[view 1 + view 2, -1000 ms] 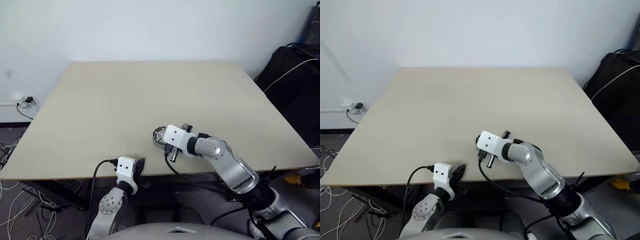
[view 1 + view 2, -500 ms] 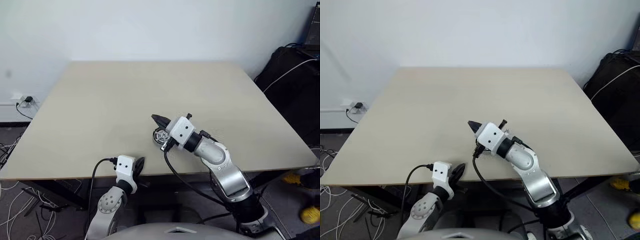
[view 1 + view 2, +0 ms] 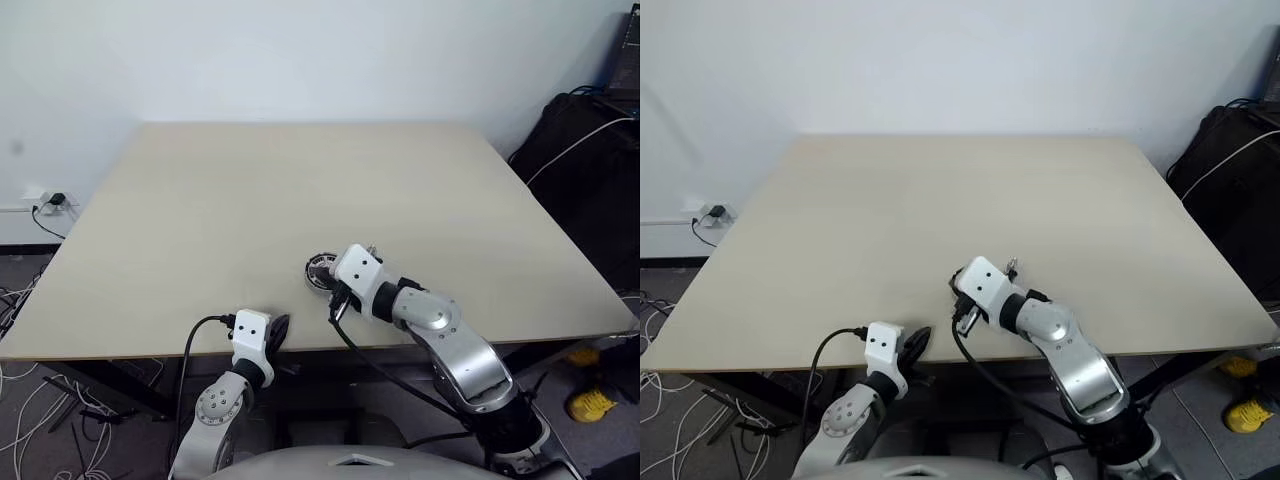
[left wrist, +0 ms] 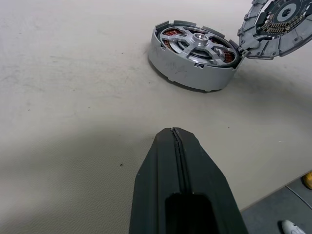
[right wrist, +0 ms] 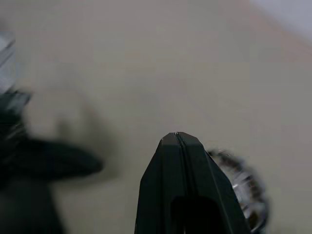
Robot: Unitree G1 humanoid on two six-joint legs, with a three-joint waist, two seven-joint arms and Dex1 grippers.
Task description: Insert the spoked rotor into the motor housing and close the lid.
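The rotor [image 4: 201, 43] sits inside the housing [image 4: 192, 68]; the lid [image 4: 278, 27] leans tilted, seemingly touching its rim. Both claws, left [image 4: 176, 134] and right [image 5: 177, 135], are pinched closed and empty.

The right gripper [image 5: 176, 139], fingers pressed together, has swung back toward the robot after reaching out half a second ago, when its black tips poked past the motor housing [image 3: 321, 270] toward 10 o'clock. The tips now show past the white wrist block, over the housing, close to where they sat a second ago. The wrist has also rolled, so the white block now sits at a different tilt than it did then. The right forearm now runs in more steeply from 5 o'clock than a second ago.
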